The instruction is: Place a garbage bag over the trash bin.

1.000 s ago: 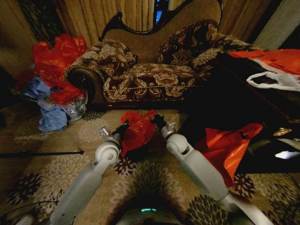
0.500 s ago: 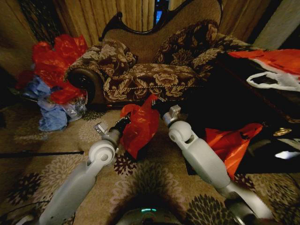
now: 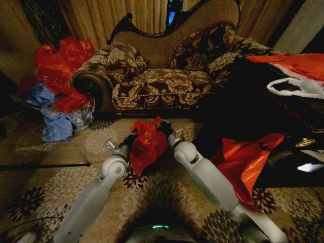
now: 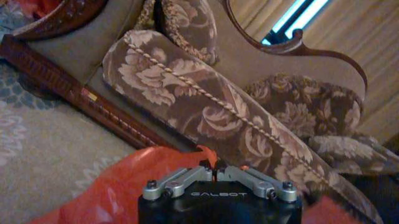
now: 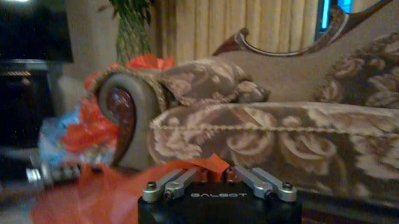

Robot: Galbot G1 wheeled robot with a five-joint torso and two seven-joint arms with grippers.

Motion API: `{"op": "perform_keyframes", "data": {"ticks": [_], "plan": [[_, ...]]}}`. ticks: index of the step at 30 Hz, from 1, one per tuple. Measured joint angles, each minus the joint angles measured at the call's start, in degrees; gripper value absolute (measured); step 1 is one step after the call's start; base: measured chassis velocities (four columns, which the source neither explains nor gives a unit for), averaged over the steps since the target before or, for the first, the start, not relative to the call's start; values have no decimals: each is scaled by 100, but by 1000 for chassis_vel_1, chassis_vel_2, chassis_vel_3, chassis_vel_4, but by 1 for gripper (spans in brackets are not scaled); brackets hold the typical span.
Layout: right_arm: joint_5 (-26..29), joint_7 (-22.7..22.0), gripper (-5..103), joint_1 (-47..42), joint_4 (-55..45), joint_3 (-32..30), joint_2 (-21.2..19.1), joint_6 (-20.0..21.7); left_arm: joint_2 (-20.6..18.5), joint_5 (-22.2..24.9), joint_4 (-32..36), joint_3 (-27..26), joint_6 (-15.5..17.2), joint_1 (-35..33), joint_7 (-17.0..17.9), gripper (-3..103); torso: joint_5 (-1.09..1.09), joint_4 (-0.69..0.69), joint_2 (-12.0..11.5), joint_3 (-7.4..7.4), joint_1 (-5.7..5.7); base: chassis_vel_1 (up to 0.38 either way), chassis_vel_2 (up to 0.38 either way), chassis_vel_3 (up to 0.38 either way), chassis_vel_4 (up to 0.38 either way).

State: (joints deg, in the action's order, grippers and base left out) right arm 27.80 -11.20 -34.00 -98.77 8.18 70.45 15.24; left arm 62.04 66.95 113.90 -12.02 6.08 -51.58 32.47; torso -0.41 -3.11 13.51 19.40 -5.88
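Garbage bag [image 3: 148,143] held up betw. left gripper [image 3: 132,135] and right gripper [image 3: 163,126], each pinched on an edge. Trash bin [image 3: 152,163] beneath, prob. not yet covered; pulling-over remains.

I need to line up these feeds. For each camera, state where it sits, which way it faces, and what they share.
Head: on the robot's head, facing forward and down at the sofa; both arms hold the garbage bag.
Left wrist: behind the left gripper, facing the sofa seat, pinching the bag.
Right wrist: behind the right gripper, facing the sofa's armrest, pinching the bag.
Shared: bag and sofa appear in all three.
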Motion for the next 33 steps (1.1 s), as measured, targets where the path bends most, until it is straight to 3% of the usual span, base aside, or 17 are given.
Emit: {"op": "perform_keyframes", "data": {"ticks": [4, 6, 9, 13, 19, 21, 25, 26, 32, 33], "plan": [[8, 131, 28, -272, -102, -168, -381, 5, 112, 91, -61, 28, -43, 209, 76, 0, 0, -2, 0, 0, 0, 0, 0, 0, 0], [15, 158, 28, -340, -135, -204, -439, 4, 125, 101, -61, 35, -46, 232, 86, 0, 0, -2, 0, 0, 0, 0, 0, 0, 0], [150, 241, 44, -775, -331, -393, -658, -18, 156, 138, -40, 89, -64, 342, 212, 0, -1, -2, 0, 0, 0, 0, 0, 0, 0], [155, 356, 55, -1070, -462, -520, -763, -84, 120, 143, 17, 83, -82, 368, 244, 0, -1, 0, 0, 0, 0, 0, 0, 0, 0], [344, 778, 82, -1685, -720, -847, -987, -205, 5, 282, 155, 112, -107, 592, 286, 0, 0, -1, 0, 0, 0, 0, 0, 0, 0], [623, 807, 88, -1832, -819, -941, -1036, -205, -2, 326, 182, 138, -107, 669, 302, 0, 0, -1, 0, 0, 0, 0, 0, 0, 0], [1854, 783, 99, -2302, -1085, -1221, -1108, -116, 24, 361, 201, 201, -114, 863, 321, 0, -1, -1, 0, 0, 0, 0, 0, 0, 0], [1854, 783, 99, -2302, -1085, -1221, -1108, -116, 24, 361, 201, 201, -114, 863, 321, 0, -1, -1, 0, 0, 0, 0, 0, 0, 0], [3435, 441, 100, -2402, -921, -1060, -651, -84, 75, 377, 245, 344, -118, 989, 328, 0, -1, -1, 0, 0, 0, 0, 0, 0, 0], [3435, 441, 100, -2402, -921, -1060, -651, -84, 75, 377, 245, 344, -118, 989, 328, 0, -1, -1, 0, 0, 0, 0, 0, 0, 0]]}}
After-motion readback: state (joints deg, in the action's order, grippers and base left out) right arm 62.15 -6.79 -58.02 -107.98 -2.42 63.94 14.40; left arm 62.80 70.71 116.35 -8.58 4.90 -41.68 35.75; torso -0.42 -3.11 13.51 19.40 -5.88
